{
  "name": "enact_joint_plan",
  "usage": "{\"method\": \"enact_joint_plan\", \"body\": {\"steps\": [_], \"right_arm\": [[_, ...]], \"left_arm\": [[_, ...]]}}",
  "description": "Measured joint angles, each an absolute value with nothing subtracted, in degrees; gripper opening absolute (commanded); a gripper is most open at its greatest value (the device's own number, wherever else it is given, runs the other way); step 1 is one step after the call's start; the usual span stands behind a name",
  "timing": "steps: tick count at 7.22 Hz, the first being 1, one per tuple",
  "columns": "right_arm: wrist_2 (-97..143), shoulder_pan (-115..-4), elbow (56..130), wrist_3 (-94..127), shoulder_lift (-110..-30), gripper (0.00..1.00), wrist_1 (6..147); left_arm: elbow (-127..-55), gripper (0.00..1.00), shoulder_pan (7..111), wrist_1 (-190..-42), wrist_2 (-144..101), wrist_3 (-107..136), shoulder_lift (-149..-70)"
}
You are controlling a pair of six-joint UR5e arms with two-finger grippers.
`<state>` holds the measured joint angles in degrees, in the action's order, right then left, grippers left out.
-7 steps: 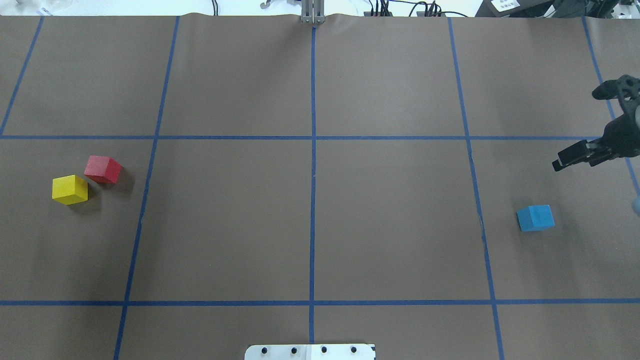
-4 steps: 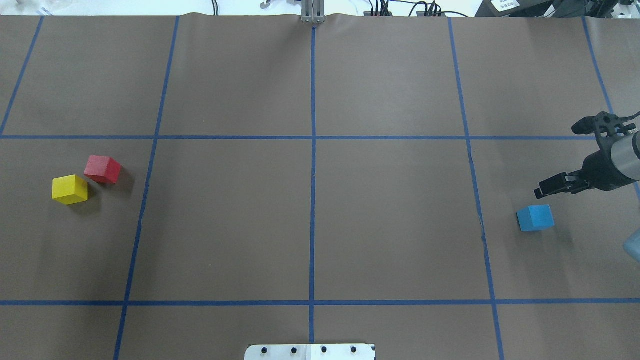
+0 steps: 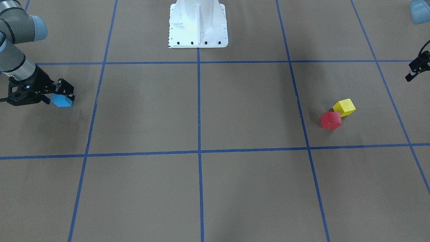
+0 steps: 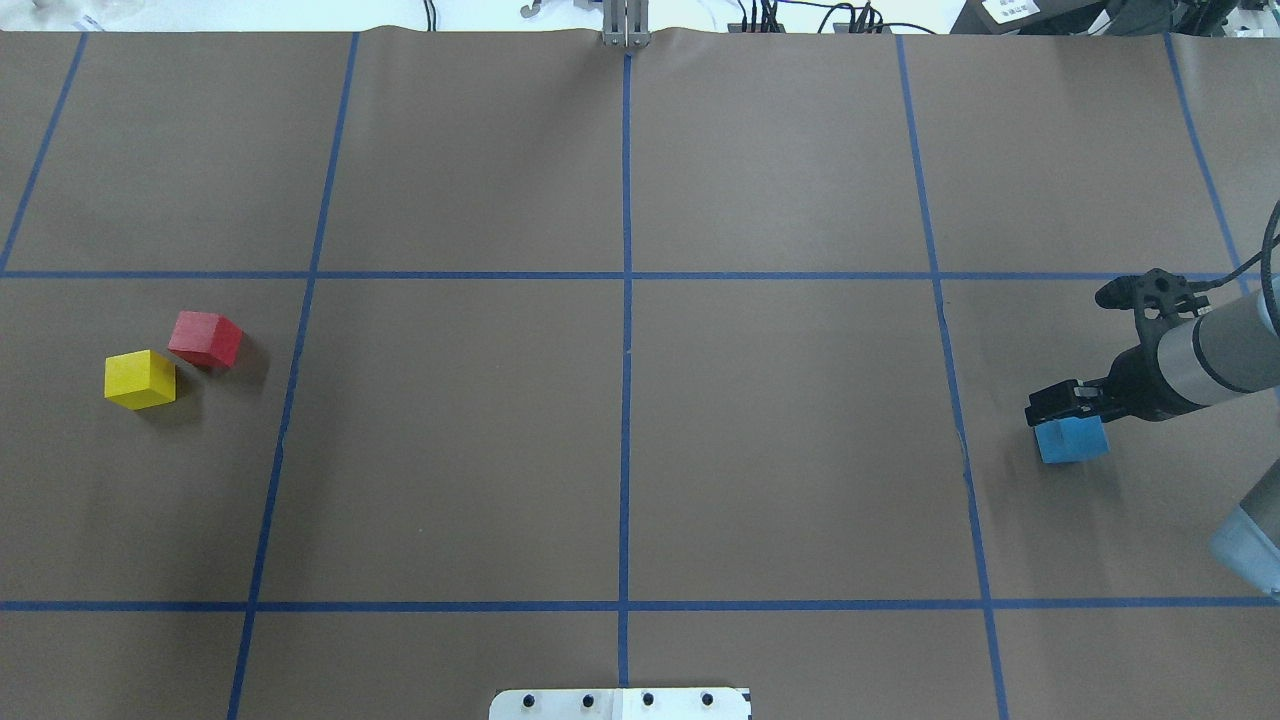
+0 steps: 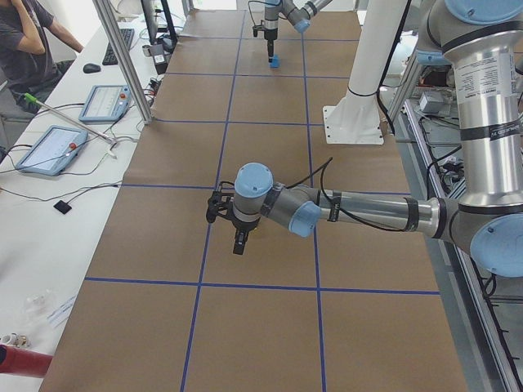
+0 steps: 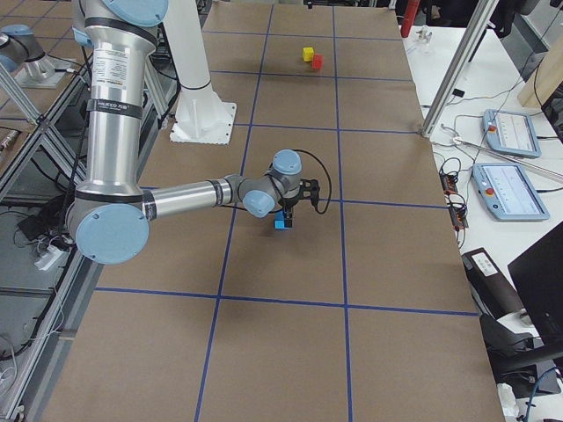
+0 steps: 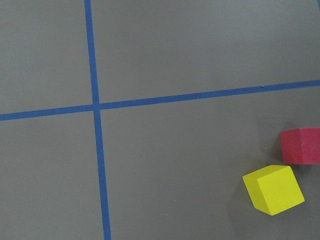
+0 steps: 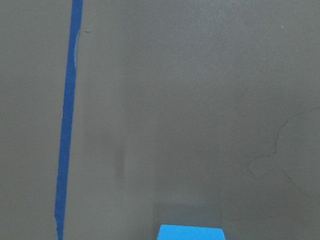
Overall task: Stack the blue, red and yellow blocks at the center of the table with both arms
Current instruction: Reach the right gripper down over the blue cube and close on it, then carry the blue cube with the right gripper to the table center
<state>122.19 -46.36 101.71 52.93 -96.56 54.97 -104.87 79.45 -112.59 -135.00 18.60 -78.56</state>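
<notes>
The blue block (image 4: 1072,440) lies on the brown table at the right. My right gripper (image 4: 1052,405) hovers over the block's far edge and looks open; the front view shows the right gripper (image 3: 63,94) right at the blue block (image 3: 61,101). The right wrist view shows only the block's top (image 8: 190,233). The red block (image 4: 206,338) and yellow block (image 4: 140,379) sit together at the far left. My left gripper (image 3: 410,76) hangs apart from the two blocks; I cannot tell whether it is open. The left wrist view shows the yellow block (image 7: 273,189) and the red block (image 7: 301,146).
Blue tape lines divide the table into a grid; two cross at the centre (image 4: 626,275). The white robot base (image 3: 197,23) stands at the table's near middle edge. An operator and tablets (image 5: 49,149) are beside the table.
My right arm has swung in from the right edge and down toward the blue block, ending over it. The blocks have not moved.
</notes>
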Motion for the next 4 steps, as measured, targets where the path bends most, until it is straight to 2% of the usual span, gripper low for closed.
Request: {"method": "enact_joint_plan", "body": {"steps": [1,4], "right_arm": [[121.9,-45.7,101.6,53.3,-96.9,0.00,54.9],[122.1,-45.5,102.1,53.7,-98.1,0.00,54.9]], "left_arm": [[-105.1,1.00,79.5,-112.6,-135.0,18.6,-78.4],[-105.7,1.00,79.5,-112.6,-135.0,21.3,-78.3]]}}
